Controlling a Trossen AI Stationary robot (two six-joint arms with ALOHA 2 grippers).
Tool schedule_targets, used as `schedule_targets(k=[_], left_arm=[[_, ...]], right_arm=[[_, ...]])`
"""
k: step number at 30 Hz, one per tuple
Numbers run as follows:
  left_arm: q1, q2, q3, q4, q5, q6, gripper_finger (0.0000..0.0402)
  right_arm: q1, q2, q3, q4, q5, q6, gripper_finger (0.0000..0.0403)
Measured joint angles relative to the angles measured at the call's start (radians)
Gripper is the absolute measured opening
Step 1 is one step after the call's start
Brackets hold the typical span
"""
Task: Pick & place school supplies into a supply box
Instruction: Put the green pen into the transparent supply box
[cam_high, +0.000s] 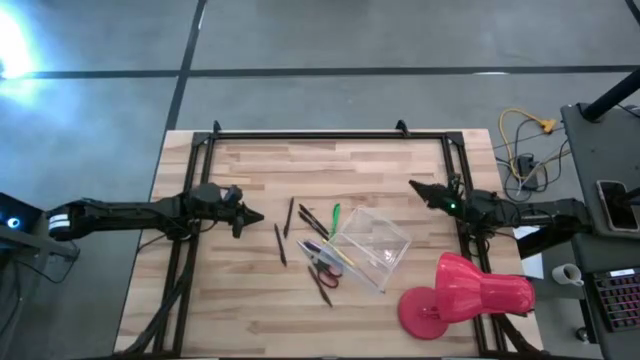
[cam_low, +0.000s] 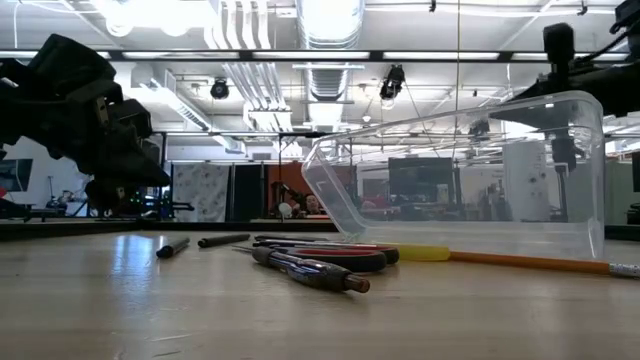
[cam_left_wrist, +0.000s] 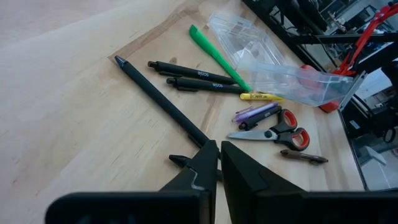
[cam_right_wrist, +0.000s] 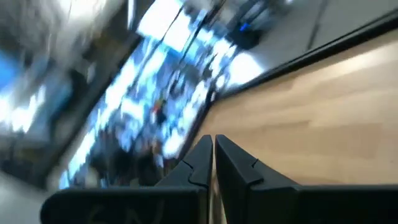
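The school supplies lie loose on the wooden table's middle: black pens (cam_left_wrist: 193, 73), a long dark pen (cam_left_wrist: 161, 102), a green pen (cam_left_wrist: 217, 56), a purple one (cam_left_wrist: 256, 113), a yellow pencil (cam_low: 520, 262) and red-handled scissors (cam_left_wrist: 277, 132). The clear supply box (cam_high: 372, 245) sits tilted at their right, over the yellow pencil's end. My left gripper (cam_high: 255, 215) hovers shut to the left of the pens, pointing at them, with nothing between its fingers (cam_left_wrist: 205, 158). My right gripper (cam_high: 415, 186) is shut and free near the right rail, above and beyond the box.
A large pink-red lamp-shaped object (cam_high: 465, 295) lies at the table's near right corner, close to the box. A black metal frame (cam_high: 300, 135) runs along the table's far, left and right sides. Bare wood lies near the front edge (cam_high: 250, 320).
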Motion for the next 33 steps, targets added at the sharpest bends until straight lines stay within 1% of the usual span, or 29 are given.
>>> schedule_targets(k=[2, 3, 6, 8, 10, 13, 16, 19, 21, 22, 23, 24, 25, 28, 29, 30, 31, 33], left_arm=[[0.000, 0.000, 0.000, 0.000, -0.004, 0.032, 0.0006], [0.001, 0.000, 0.000, 0.000, -0.012, 0.097, 0.0006], [0.001, 0.000, 0.000, 0.000, -0.041, 0.322, 0.0006], [0.001, 0.000, 0.000, 0.000, -0.040, 0.406, 0.0006], [0.001, 0.000, 0.000, 0.000, -0.061, 0.473, 0.0006], [0.002, 0.000, 0.000, 0.000, -0.168, 0.621, 0.0006], [0.002, 0.000, 0.000, 0.006, -0.212, 0.644, 0.0006], [0.002, 0.000, 0.000, 0.005, -0.215, 0.675, 0.0006], [0.002, 0.000, 0.000, 0.006, -0.215, 0.690, 0.0006], [0.000, 0.000, 0.000, 0.010, -0.211, 0.646, 0.0006], [0.000, 0.000, 0.000, 0.017, -0.207, 0.561, 0.0006], [0.000, 0.000, 0.001, 0.026, -0.206, 0.437, 0.0006], [0.000, 0.000, 0.003, 0.041, -0.209, 0.295, 0.0006], [0.002, 0.000, 0.006, 0.094, -0.216, -0.211, 0.0006], [0.002, 0.000, 0.007, 0.095, -0.216, -0.348, 0.0006], [0.002, 0.000, 0.006, 0.094, -0.216, -0.453, 0.0006], [0.002, 0.000, 0.006, 0.094, -0.219, -0.506, 0.0006], [0.002, 0.006, 0.006, 0.094, -0.231, -0.544, 0.0006]], right_arm=[[0.000, 0.021, 0.000, 0.077, 0.045, 0.019, 0.0013], [0.000, 0.035, 0.000, 0.139, 0.044, -0.004, 0.0013], [0.006, 0.104, 0.007, 0.367, -0.014, -0.104, 0.0013], [0.014, 0.170, 0.037, 0.436, -0.047, -0.132, 0.0013], [0.017, 0.242, 0.079, 0.424, -0.050, -0.134, 0.0013], [0.016, 0.362, 0.148, 0.354, -0.031, -0.131, 0.0013], [0.016, 0.486, 0.210, 0.319, -0.031, -0.115, 0.0013], [0.016, 0.592, 0.272, 0.316, -0.030, -0.110, 0.0013], [0.016, 0.647, 0.310, 0.281, -0.031, -0.107, 0.0013], [0.016, 0.674, 0.329, 0.264, -0.030, -0.093, 0.0013], [0.013, 0.702, 0.350, 0.246, -0.031, -0.069, 0.0013], [0.008, 0.727, 0.369, 0.222, -0.031, -0.038, 0.0013], [0.003, 0.750, 0.387, 0.189, -0.035, -0.006, 0.0013], [-0.008, 0.817, 0.444, 0.064, -0.052, 0.091, 0.0013], [-0.008, 0.839, 0.462, 0.028, -0.053, 0.113, 0.0013], [-0.007, 0.864, 0.481, 0.005, -0.053, 0.130, 0.0013], [-0.008, 0.892, 0.499, -0.001, -0.052, 0.140, 0.0013], [-0.007, 0.949, 0.535, 0.000, -0.055, 0.157, 0.0013]])
